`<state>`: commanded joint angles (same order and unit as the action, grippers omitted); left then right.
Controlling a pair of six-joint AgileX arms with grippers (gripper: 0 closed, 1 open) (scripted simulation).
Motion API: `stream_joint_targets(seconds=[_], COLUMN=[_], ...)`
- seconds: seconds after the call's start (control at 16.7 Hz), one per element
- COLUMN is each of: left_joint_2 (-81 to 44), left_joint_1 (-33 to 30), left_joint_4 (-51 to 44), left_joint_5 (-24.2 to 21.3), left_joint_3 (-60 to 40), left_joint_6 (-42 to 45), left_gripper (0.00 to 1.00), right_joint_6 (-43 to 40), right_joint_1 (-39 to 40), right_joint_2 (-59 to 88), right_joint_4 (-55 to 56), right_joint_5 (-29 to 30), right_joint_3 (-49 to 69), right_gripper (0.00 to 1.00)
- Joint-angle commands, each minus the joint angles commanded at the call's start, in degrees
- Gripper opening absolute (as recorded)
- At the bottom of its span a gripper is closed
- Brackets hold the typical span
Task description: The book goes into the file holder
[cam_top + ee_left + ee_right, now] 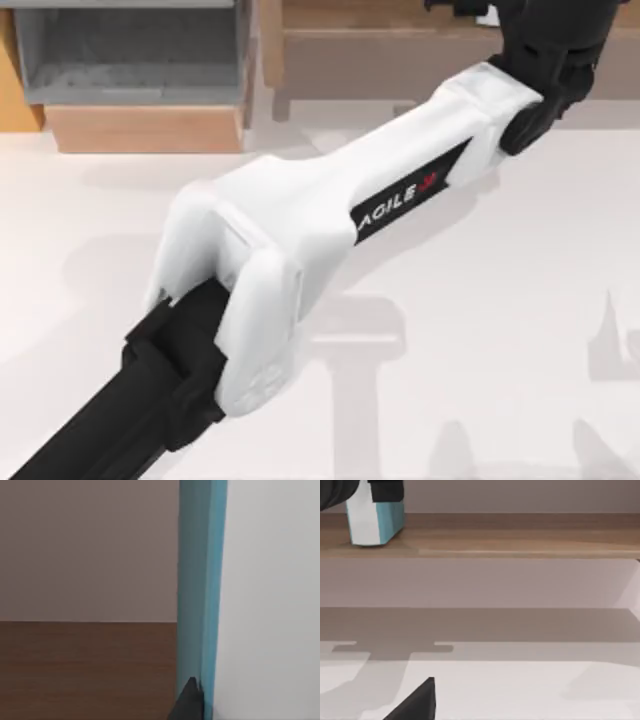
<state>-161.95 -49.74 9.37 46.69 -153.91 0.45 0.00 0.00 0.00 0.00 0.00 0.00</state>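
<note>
Holding the book (375, 522) upright for slotting, your left gripper (382, 490) is clamped on its top edge at the long wooden shelf (520, 535), well apart from the file holder (130, 75) at far left. Surface: pale table (520, 300), plain wall behind; your right arm idles low over it.
</note>
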Motion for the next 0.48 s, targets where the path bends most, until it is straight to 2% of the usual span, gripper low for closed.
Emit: stream_joint_targets(seconds=[0.24, 0.48], left_joint_2=[-1.43, -1.63], left_joint_1=[0.00, 0.00], left_joint_4=[-3.65, -4.17], left_joint_5=[0.00, 0.00], left_joint_3=[-5.02, -5.74], left_joint_6=[-0.03, -0.03], left_gripper=[0.00, 0.00], right_joint_6=[0.00, 0.00], right_joint_1=[0.00, 0.00], right_joint_2=[0.00, 0.00], right_joint_4=[0.00, 0.00], right_joint_5=[0.00, 0.00], right_joint_3=[0.00, 0.00], right_gripper=[1.00, 1.00])
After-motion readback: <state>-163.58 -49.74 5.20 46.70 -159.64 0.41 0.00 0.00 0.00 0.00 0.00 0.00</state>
